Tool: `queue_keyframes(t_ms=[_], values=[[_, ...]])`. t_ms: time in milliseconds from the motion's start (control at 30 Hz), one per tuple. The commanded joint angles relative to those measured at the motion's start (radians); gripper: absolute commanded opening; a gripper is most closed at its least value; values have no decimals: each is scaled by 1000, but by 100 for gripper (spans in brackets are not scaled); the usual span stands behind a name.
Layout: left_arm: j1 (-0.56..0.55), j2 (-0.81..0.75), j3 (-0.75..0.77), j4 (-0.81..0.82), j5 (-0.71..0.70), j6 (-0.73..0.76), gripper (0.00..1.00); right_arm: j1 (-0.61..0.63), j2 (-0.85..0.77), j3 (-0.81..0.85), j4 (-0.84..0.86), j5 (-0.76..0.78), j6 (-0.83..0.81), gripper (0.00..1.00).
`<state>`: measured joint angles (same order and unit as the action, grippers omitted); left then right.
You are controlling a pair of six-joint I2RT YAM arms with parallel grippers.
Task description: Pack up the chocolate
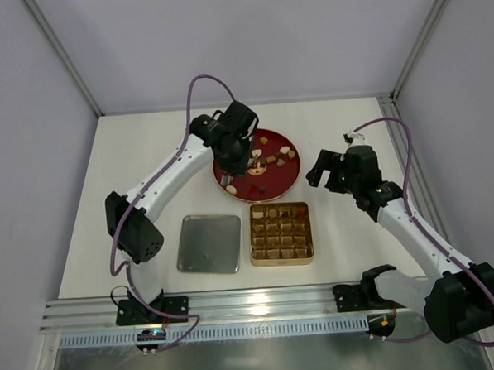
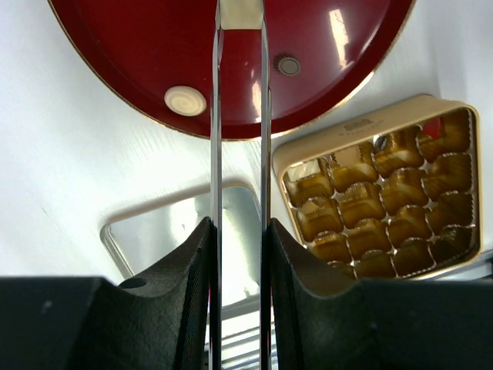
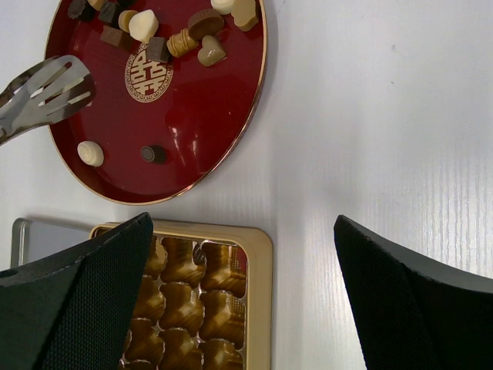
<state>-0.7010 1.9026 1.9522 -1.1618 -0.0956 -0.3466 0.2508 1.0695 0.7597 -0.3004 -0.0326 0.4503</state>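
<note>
1. White table [image 1: 137, 141]: carries all items.
2. Round red plate [image 1: 286, 175]: far centre.
3. Square gold compartmented tin [image 3: 258, 293]: just near the plate; flat silver square tray [image 1: 209, 243] to its left.
4. Left gripper [image 2: 239, 262]: clamped on slotted metal tongs [image 3: 42, 96] over the plate's left edge.
5. Right gripper [image 1: 319, 171]: jaws wide apart, holding nothing, right of the plate.
6. Chocolate pieces [image 3: 144, 25]: brown and cream, on the plate, mostly on its far side.
</note>
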Motion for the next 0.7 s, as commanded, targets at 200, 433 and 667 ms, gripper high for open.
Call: queue_keyframes(t_ms=[200,433,667], values=[[-133,-237,-128,13,-7,-58,28,-4,-2,39,15,8,-2,100],[-265,-316,-199,10,-52,-120,28,-4,-19,29,12,20,1,100],[-370,-389,-335,48,-90,-203,28,-4,-26,16,9,28,2,100]])
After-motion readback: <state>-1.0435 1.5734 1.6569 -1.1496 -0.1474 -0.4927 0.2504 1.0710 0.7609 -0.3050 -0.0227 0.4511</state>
